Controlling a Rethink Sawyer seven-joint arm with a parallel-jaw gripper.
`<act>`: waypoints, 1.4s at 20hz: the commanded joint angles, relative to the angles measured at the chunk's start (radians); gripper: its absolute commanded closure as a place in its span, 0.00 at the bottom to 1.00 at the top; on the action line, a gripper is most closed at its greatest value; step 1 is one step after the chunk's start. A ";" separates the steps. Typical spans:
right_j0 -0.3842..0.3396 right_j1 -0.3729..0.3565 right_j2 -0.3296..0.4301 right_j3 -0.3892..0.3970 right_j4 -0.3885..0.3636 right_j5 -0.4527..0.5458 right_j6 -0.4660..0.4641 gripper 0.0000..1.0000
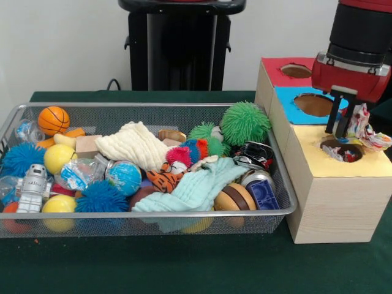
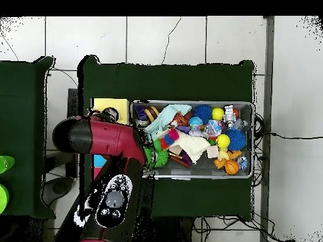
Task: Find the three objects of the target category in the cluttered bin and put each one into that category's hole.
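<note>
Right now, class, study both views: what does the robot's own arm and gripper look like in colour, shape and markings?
The arm is a thick, rounded red shell with black cylindrical joints. Overhead, a grey-white patterned panel sits near its base. The gripper has slim black fingers below a red wrist block with a silver band.

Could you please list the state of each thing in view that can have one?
gripper: fingers down over the yellow hole, open or shut unclear
printed rag: beside the fingers, draped on the yellow top
yellow hole: holds printed fabric
blue hole: looks empty
red hole: looks empty
bin: full of clutter
</note>
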 commanded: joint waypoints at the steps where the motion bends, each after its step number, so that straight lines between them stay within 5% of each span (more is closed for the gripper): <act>1: -0.017 -0.045 0.048 0.038 -0.081 0.199 0.028 1.00; 15: -0.059 -0.114 0.054 -0.026 -0.154 0.350 0.020 1.00; 22: 0.010 -0.288 0.134 0.089 -0.038 0.464 0.134 1.00; 28: 0.076 -0.273 0.128 0.124 0.003 0.347 0.210 1.00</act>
